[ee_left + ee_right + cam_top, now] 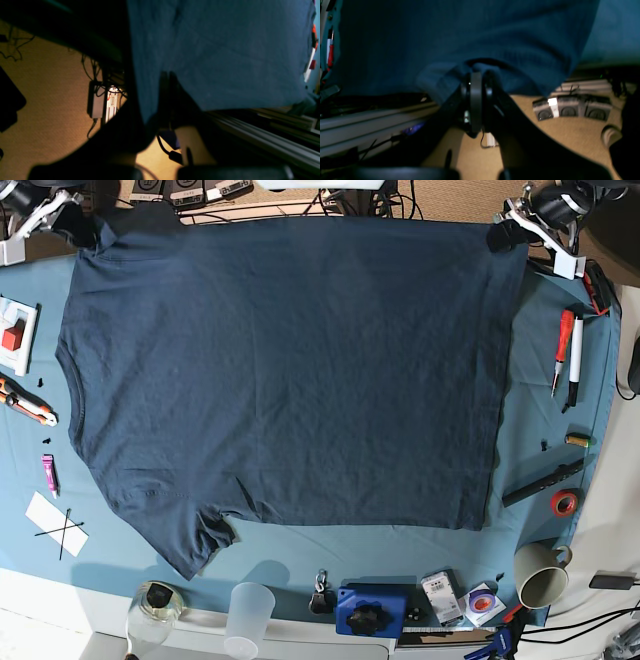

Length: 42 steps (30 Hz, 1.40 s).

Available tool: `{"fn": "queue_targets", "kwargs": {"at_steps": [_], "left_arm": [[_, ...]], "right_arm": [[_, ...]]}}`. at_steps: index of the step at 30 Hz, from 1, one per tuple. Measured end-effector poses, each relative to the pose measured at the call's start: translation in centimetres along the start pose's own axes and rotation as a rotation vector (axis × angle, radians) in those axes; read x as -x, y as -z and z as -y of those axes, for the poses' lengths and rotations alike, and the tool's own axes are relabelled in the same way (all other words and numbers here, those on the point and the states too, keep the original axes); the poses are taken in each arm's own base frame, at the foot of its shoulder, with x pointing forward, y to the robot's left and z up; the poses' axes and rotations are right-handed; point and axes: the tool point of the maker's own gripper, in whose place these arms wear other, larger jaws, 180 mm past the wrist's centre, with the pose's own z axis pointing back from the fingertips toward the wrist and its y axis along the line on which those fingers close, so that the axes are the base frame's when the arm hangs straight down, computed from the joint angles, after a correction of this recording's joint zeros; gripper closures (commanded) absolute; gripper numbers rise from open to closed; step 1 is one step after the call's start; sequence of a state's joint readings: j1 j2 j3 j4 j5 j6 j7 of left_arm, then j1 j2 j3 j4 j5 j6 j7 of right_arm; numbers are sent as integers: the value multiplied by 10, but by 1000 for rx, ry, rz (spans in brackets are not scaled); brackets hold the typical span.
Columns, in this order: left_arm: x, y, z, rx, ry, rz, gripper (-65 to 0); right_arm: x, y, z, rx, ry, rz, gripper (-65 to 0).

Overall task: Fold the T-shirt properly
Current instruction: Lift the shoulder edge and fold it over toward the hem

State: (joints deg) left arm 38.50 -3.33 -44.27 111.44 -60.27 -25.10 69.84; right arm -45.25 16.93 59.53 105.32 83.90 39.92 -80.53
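The dark navy T-shirt (290,370) is spread sideways, its far edge held up by both grippers and its near part on the teal table cloth (540,430), collar side to the left, hem to the right. One sleeve (195,540) is crumpled at the lower left. My right gripper (85,230) is at the far left corner, shut on the shirt's sleeve edge; in the right wrist view (480,71) the cloth bunches between its fingers. My left gripper (500,235) is at the far right corner, shut on the hem corner; in the left wrist view (166,73) the T-shirt (225,50) hangs over it.
Pens (567,355), a black bar (543,483), a tape roll (563,502) and a mug (540,580) lie along the right. A plastic cup (250,615), a blue block (370,610) and a jar (155,600) stand at the front edge. A white box (14,335) and marked paper (55,525) lie left.
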Motion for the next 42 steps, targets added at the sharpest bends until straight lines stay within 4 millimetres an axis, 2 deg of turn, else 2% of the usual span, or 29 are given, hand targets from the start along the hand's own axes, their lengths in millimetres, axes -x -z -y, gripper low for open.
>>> {"fn": "queue_targets", "kwargs": {"at_steps": [5,8,11,19,22,25,29,33,37,40,42], "left_arm": [[-12,-5,10,2,53,27,0],[-21,-5,13,-8,83,70,0],[-21,-3,13,-18,95,66,0],[-39,1,9,-53,139,120,0],[-53,5,10,-64,187,153,0],[-53,14,11,-85,204,126,0],[-56,26,23,-67,248,127,0],[-73,29,24,-80,277,163,0],[-75,28,20,-103,254,181,0],[-87,29,21,-117,281,210,0],[-98,30,25,-112,293,236,0]], "right_arm": [[-17,6,-2,-12,-16,66,0],[-21,9,3,17,-27,75,0],[-31,15,6,34,-44,110,0],[-36,52,0,29,-105,93,0],[-40,66,-3,34,-138,89,0],[-47,77,-4,44,-170,84,0],[-67,82,-3,63,-203,131,0],[-88,81,8,130,-270,145,0],[-120,74,14,177,-346,189,0],[-135,71,18,199,-379,215,0],[-138,74,23,198,-357,227,0]]}}
